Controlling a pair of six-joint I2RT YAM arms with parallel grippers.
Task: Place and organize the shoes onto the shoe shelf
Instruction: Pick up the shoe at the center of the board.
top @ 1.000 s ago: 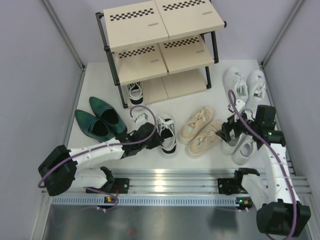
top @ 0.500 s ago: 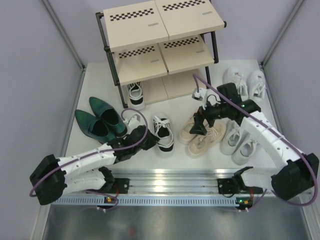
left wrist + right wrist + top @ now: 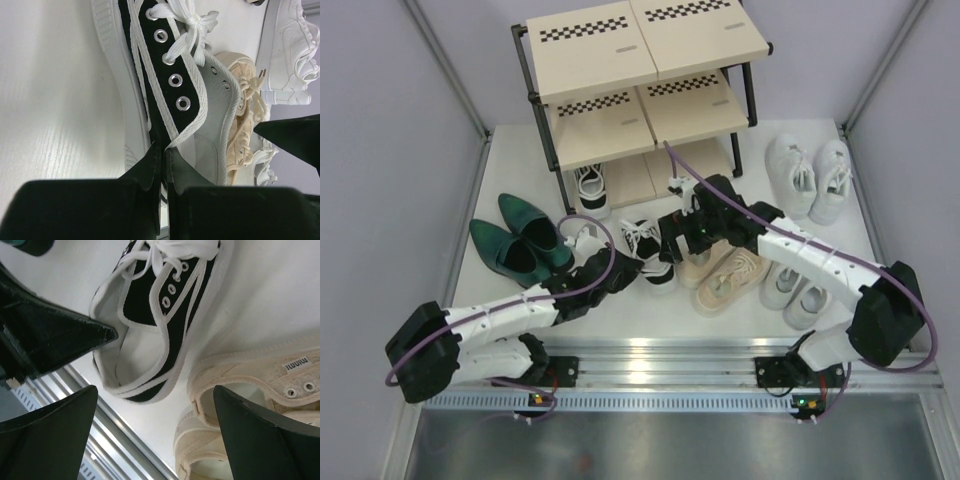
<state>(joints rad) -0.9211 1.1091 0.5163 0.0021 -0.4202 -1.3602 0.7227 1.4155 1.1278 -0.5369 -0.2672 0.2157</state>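
Now, black-and-white sneaker (image 3: 175,80): black canvas, white piping, metal eyelets;
left gripper (image 3: 162,167): I see it pinching the collar;
right gripper (image 3: 155,390): spread, just above

Upper centre of the top view: shoe shelf (image 3: 600,60), with a matching sneaker (image 3: 590,185) on its bottom tier, left end. Centre-left on the table (image 3: 510,160): heeled shoes (image 3: 520,240). Mid-frame: canvas sneaker (image 3: 645,245), lace sneakers (image 3: 725,275) just beside it to the right. Far right: upper sneaker pair (image 3: 810,175), behind the lower sneaker pair (image 3: 810,300).
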